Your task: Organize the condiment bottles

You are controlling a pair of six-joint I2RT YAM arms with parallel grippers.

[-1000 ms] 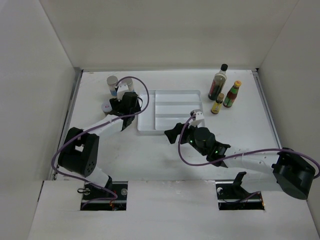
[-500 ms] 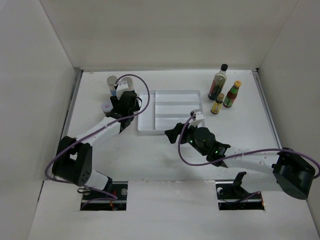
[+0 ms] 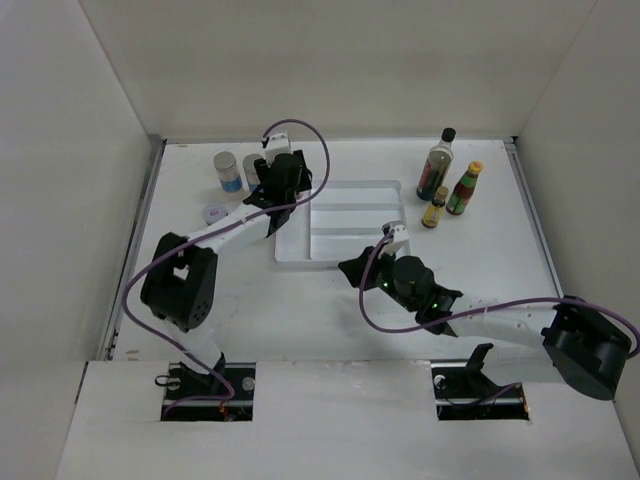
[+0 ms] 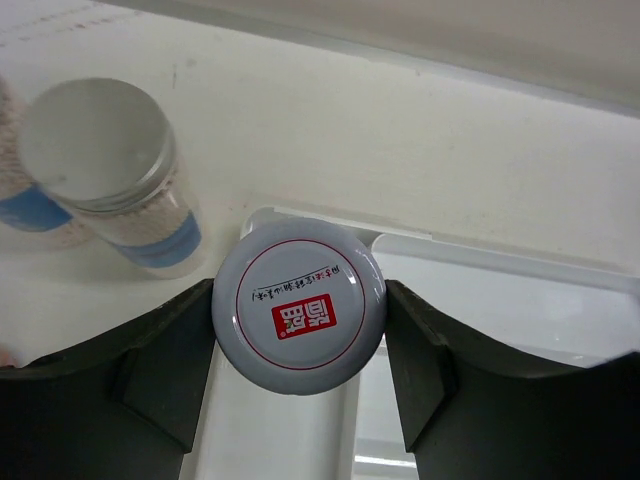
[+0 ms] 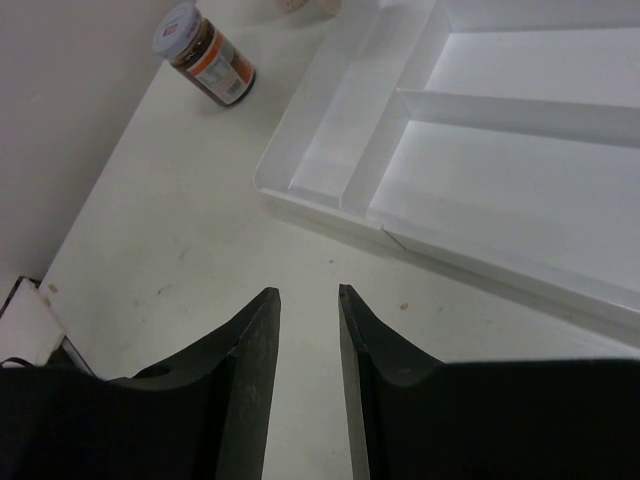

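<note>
White-and-black left arm (image 3: 215, 235) and right arm (image 3: 500, 320), purple-cabled.
Matte black tapered fingers (image 5: 250, 380) on right gripper (image 5: 305, 300); black joint housings (image 3: 408, 278), white links and green lights (image 3: 385, 283) just behind it; purple cable (image 3: 290, 128) looped behind left gripper (image 4: 300, 325).

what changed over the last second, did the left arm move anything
The left gripper swung up and right, from beside the white tiered plastic tray to its far-left corner. It is shut on a short white-lidded spice jar, held over that corner. The right gripper stayed in place, but its fingers drew much closer together. Practically unchanged: the silver-lidded jar, the other spice jar and the three bottles at far right.
</note>
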